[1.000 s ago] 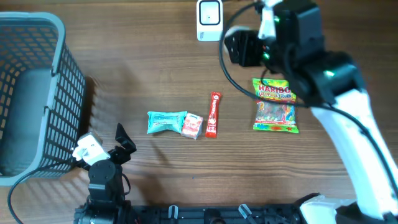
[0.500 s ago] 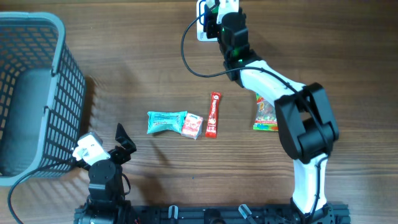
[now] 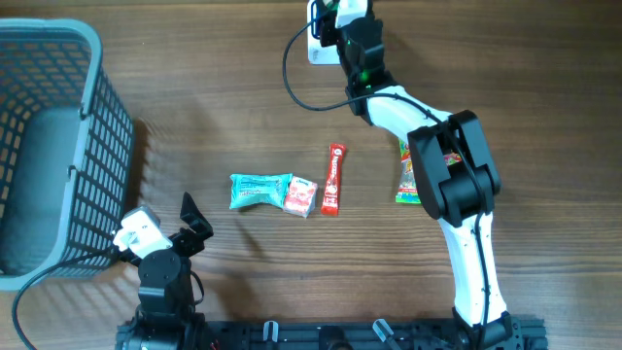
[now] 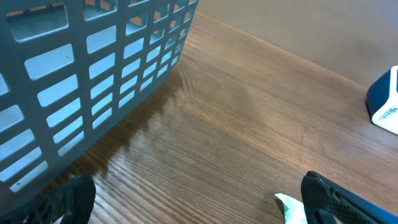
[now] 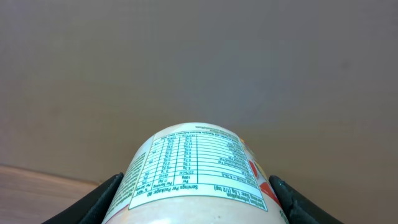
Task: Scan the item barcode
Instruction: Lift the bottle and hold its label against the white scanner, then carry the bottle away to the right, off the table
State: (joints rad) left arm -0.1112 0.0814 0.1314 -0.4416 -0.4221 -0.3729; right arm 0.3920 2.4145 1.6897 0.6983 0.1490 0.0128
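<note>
scanner (image 3: pixel 314 49) mostly hidden behind right tool (image 3: pixel 342 23) | gripped container (image 5: pixel 196 168) bottom cut off

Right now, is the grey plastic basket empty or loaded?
Empty as far as shown: overhead, only bare floor inside the grey plastic basket; left edge cropped.

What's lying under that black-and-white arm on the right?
A colourful snack bag; only a strip of it shows. The right arm covers the rest, so its print cannot be read.

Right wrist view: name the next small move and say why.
Probably roll the container a little in front of the scanner. The right gripper holds it there, but only its nutrition table shows, with no barcode visible.
</note>
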